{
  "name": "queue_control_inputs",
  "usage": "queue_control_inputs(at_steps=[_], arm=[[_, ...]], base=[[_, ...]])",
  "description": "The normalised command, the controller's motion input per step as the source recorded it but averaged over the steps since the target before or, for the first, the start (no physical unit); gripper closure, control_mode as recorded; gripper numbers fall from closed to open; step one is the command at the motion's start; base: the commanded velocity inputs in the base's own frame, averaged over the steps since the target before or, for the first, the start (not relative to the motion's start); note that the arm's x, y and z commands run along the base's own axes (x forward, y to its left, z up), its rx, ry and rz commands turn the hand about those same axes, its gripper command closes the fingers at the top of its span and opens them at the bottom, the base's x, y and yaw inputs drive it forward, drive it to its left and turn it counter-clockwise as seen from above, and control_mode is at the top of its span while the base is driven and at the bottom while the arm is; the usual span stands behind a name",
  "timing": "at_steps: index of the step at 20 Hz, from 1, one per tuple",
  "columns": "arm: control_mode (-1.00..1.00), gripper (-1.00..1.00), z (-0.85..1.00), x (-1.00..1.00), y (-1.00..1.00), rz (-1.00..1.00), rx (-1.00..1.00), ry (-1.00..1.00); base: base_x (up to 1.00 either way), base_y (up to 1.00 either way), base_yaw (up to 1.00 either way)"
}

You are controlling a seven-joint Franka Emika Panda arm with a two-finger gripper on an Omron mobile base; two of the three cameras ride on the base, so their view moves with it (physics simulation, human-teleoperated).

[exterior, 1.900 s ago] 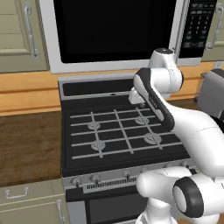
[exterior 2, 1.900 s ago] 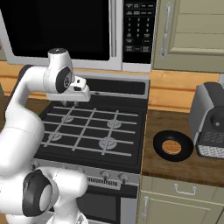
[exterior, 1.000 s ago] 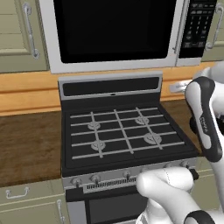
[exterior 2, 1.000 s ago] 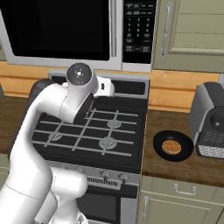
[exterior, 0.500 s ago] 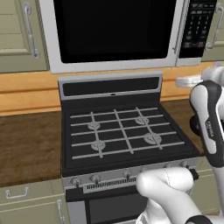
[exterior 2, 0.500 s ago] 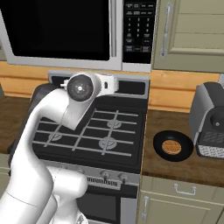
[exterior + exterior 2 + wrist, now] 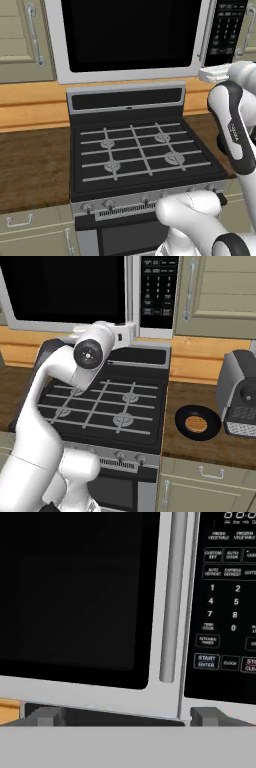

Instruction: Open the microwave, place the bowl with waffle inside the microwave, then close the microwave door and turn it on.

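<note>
- Simulated kitchen: wood counter (image 7: pixel 200 448), black gas stove (image 7: pixel 140 150) in the middle, cream cabinets, microwave (image 7: pixel 135 37) mounted above the stove.
- Microwave door (image 7: pixel 75 592) is shut; dark glass, silver frame; no step of the task looks done yet.
- Handle (image 7: pixel 171 597) is a long silver bar, long axis vertical, at the door's right edge, just left of the black keypad panel (image 7: pixel 225 602).
- Gripper (image 7: pixel 127 717) faces the microwave front, fingers spread wide, nothing between them.
- Key relation: the handle lies ahead of and above the gripper, a little right of the midline between the tips; its lower end is nearest the hand.
- Fingertips (image 7: pixel 46 716) sit side by side across the bar's axis, so the jaws already straddle a vertical bar; judgement: the hand needs to rise and go forward to bracket it.
- In the right base view the hand (image 7: pixel 122 336) sits just below the microwave's lower edge, near the door/keypad seam.
- Bowl (image 7: pixel 197 422) with waffle (image 7: pixel 195 423) inside sits on the counter right of the stove, just beside the grey coffee machine, well apart from the gripper.
</note>
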Motion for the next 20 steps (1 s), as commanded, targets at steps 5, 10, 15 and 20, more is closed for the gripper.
queue_control_inputs(at_steps=[5, 10, 15, 20], arm=[[-1.0, -1.0, 0.49, 0.49, -0.14, 0.01, 0.1, -0.1], [-1.0, -1.0, 0.45, 0.37, -0.5, 0.03, 0.04, -0.15], [-1.0, -1.0, 0.12, 0.2, -0.3, 0.0, 0.02, -0.14], [-1.0, -1.0, 0.0, 0.11, -0.05, 0.0, 0.0, -0.05]], base=[[0.0, 0.0, 0.0], [0.0, 0.0, 0.0], [0.0, 0.0, 0.0], [0.0, 0.0, 0.0]])
